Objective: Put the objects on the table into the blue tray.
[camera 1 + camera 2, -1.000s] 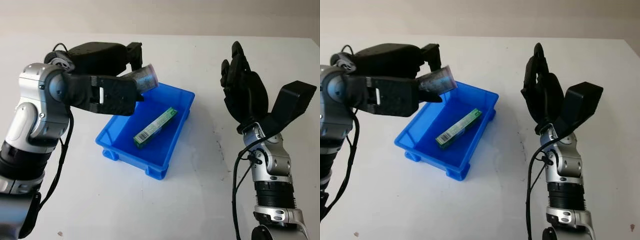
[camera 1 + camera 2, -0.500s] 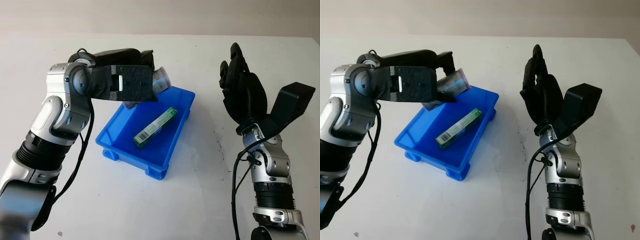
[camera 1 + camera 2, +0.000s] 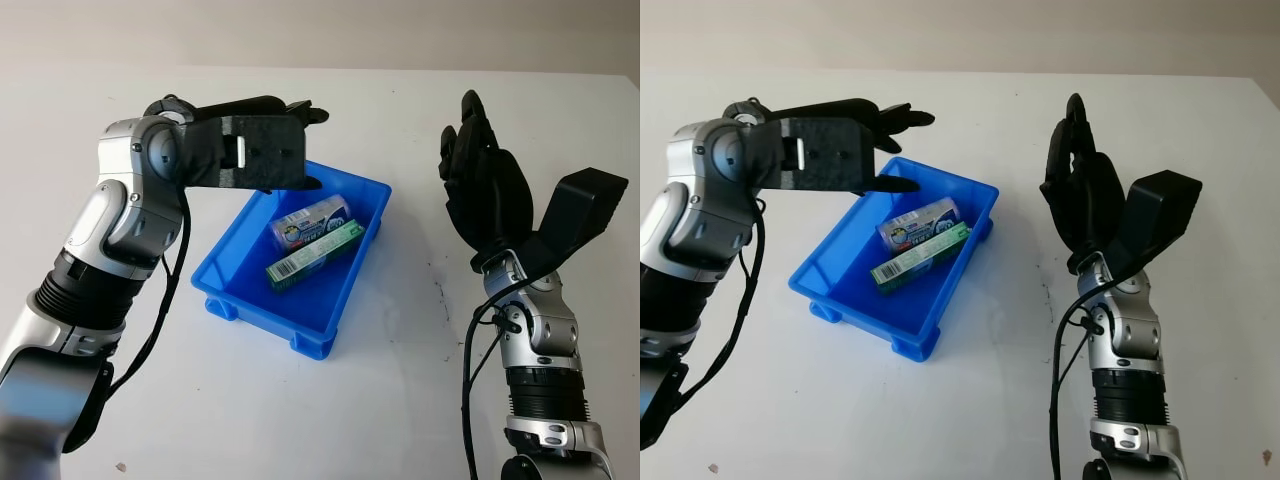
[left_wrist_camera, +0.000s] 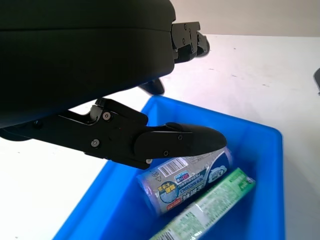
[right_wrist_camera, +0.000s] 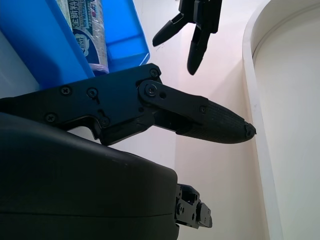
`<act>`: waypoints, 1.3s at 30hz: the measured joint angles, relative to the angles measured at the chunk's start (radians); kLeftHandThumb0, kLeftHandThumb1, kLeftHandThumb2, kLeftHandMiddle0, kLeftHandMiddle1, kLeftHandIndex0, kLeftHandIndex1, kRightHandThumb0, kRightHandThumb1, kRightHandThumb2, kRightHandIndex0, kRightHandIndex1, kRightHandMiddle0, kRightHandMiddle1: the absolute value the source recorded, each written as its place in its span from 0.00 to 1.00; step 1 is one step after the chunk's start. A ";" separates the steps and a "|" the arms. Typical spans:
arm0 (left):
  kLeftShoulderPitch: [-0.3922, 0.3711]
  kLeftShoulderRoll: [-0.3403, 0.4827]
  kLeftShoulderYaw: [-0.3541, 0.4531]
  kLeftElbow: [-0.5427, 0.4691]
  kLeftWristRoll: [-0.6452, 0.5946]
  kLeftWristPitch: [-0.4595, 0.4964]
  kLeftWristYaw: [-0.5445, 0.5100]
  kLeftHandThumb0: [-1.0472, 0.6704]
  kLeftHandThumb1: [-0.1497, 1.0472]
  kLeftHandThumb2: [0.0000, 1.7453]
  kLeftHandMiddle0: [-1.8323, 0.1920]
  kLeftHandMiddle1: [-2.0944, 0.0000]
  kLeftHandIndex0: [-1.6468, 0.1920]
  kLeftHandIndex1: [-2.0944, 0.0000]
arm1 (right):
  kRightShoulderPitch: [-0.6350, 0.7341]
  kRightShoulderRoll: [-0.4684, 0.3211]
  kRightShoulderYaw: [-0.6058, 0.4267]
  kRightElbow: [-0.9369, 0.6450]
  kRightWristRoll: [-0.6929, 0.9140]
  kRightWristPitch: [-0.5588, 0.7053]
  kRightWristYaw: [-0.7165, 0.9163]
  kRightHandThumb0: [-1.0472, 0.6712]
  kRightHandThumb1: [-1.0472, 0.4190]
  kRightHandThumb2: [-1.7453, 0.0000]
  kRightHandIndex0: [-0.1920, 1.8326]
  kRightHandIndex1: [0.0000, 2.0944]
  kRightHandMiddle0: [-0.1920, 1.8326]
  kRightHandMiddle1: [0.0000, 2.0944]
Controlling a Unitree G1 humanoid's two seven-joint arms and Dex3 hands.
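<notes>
Now left hand open above blue tray; pack, green box inside; right hand open.

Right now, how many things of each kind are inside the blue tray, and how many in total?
Green box: 1
Tissue pack: 1
Total in the tray: 2
</notes>
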 measured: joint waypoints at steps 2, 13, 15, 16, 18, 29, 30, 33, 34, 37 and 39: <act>0.000 0.000 0.002 -0.002 -0.007 0.008 0.014 0.23 1.00 0.24 1.00 0.96 1.00 1.00 | 0.000 0.000 -0.001 0.000 0.000 -0.001 0.001 0.20 0.00 0.59 0.00 0.00 0.00 0.00; 0.104 -0.101 0.292 -0.067 -0.337 -0.058 0.291 0.25 1.00 0.32 0.99 0.75 0.96 0.85 | 0.001 0.005 -0.002 0.000 -0.001 -0.002 -0.007 0.19 0.00 0.59 0.00 0.00 0.00 0.00; 0.152 -0.165 0.396 -0.079 -0.461 -0.054 0.366 0.24 1.00 0.32 0.99 0.89 0.99 0.89 | 0.000 0.005 -0.002 0.000 -0.001 -0.002 -0.012 0.18 0.00 0.60 0.00 0.00 0.00 0.00; 0.179 -0.198 0.449 -0.092 -0.521 -0.040 0.407 0.23 1.00 0.32 0.99 0.92 1.00 0.92 | 0.000 0.005 -0.002 0.000 -0.001 -0.002 -0.013 0.18 0.00 0.60 0.00 0.00 0.00 0.00; 0.238 -0.238 0.527 -0.122 -0.603 -0.031 0.471 0.22 1.00 0.34 0.99 0.97 1.00 0.97 | -0.001 0.005 -0.003 0.000 -0.004 -0.002 -0.013 0.18 0.00 0.59 0.00 0.00 0.00 0.00; 0.509 -0.235 0.636 -0.114 -0.707 -0.220 0.590 0.18 1.00 0.36 0.98 0.97 0.98 0.98 | -0.015 -0.008 -0.003 0.033 -0.038 -0.038 -0.007 0.18 0.00 0.59 0.00 0.00 0.00 0.00; 0.529 -0.227 0.636 -0.096 -0.707 -0.240 0.590 0.19 1.00 0.36 0.97 0.97 0.98 0.98 | -0.015 -0.008 -0.003 0.034 -0.038 -0.038 -0.007 0.18 0.00 0.59 0.00 0.00 0.00 0.00; 0.569 -0.220 0.638 -0.055 -0.711 -0.283 0.598 0.15 1.00 0.37 0.97 0.97 0.98 0.98 | -0.016 -0.008 -0.005 0.043 -0.041 -0.047 -0.005 0.18 0.00 0.59 0.00 0.00 0.00 0.00; 0.582 -0.220 0.638 -0.042 -0.713 -0.292 0.604 0.14 1.00 0.37 0.97 0.97 0.98 0.98 | -0.017 -0.008 -0.006 0.047 -0.043 -0.051 -0.005 0.19 0.00 0.59 0.00 0.00 0.00 0.00; 0.614 -0.223 0.638 -0.003 -0.724 -0.326 0.619 0.12 1.00 0.38 0.97 0.97 0.98 0.98 | -0.017 -0.009 -0.004 0.053 -0.057 -0.054 -0.008 0.19 0.00 0.57 0.00 0.00 0.00 0.00; 0.628 -0.237 0.638 0.017 -0.731 -0.349 0.645 0.11 1.00 0.38 0.97 0.97 0.98 0.98 | -0.018 -0.012 -0.001 0.063 -0.069 -0.060 -0.009 0.20 0.00 0.56 0.00 0.00 0.00 0.00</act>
